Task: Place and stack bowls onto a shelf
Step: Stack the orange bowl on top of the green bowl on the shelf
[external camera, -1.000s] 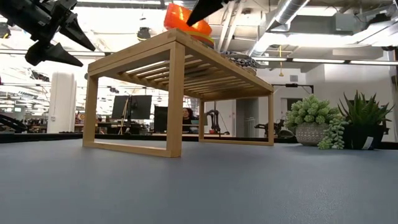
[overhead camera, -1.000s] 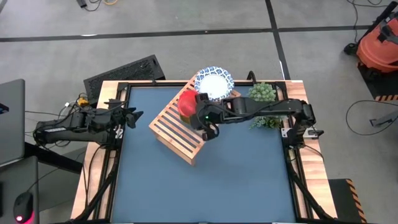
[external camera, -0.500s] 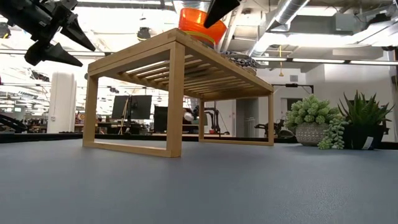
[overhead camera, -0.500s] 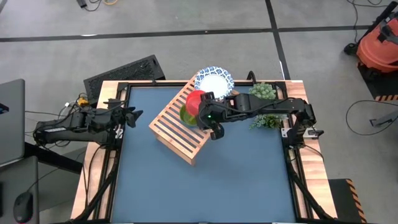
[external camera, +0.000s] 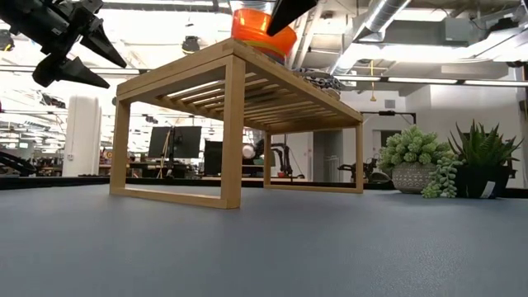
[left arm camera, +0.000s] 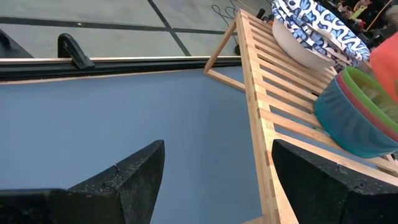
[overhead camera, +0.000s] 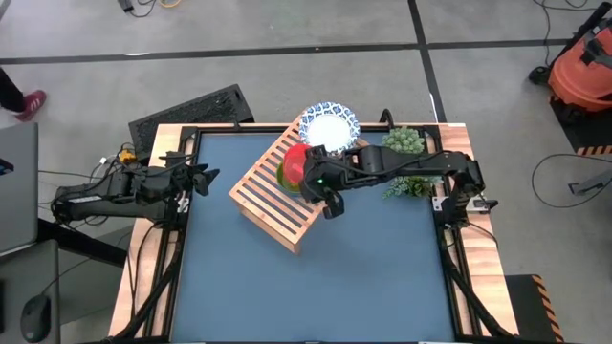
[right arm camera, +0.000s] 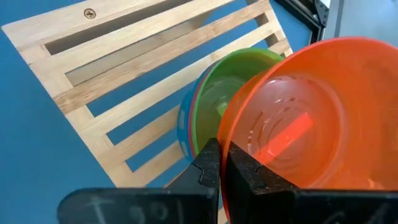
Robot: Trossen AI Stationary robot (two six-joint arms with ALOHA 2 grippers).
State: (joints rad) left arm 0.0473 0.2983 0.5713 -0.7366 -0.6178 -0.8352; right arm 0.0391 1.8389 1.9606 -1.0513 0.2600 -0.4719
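The light-wood slatted shelf (overhead camera: 273, 203) (external camera: 235, 107) stands on the blue table. On its far end sits a stack of white bowls with blue patterns (overhead camera: 328, 126) (left arm camera: 311, 31). Beside that stack, a green bowl (right arm camera: 227, 93) is nested in magenta and teal ones (left arm camera: 354, 118). My right gripper (right arm camera: 222, 158) (overhead camera: 308, 172) is shut on a red bowl (overhead camera: 298, 156) (external camera: 262, 23) just above the green stack. My left gripper (left arm camera: 217, 155) (overhead camera: 206, 177) hovers open near the table's left edge. My right gripper pinches the red bowl's rim (right arm camera: 226, 142) between its two fingers, one on the inner side and one outside. The fingers come slanting down from the table's right. The bowl is tilted over the green bowl; I cannot tell whether it touches that bowl.
Two potted plants (overhead camera: 404, 143) (external camera: 412, 157) stand at the table's far right corner, close behind the right arm. The near half of the blue tabletop (overhead camera: 316, 287) is bare. The table's black frame (left arm camera: 74, 50) runs along its edges.
My right gripper has carried the red bowl a little toward the table's right, which uncovered the green bowl below it. In the low view the bowl rose slightly above the shelf top and then settled a touch lower.
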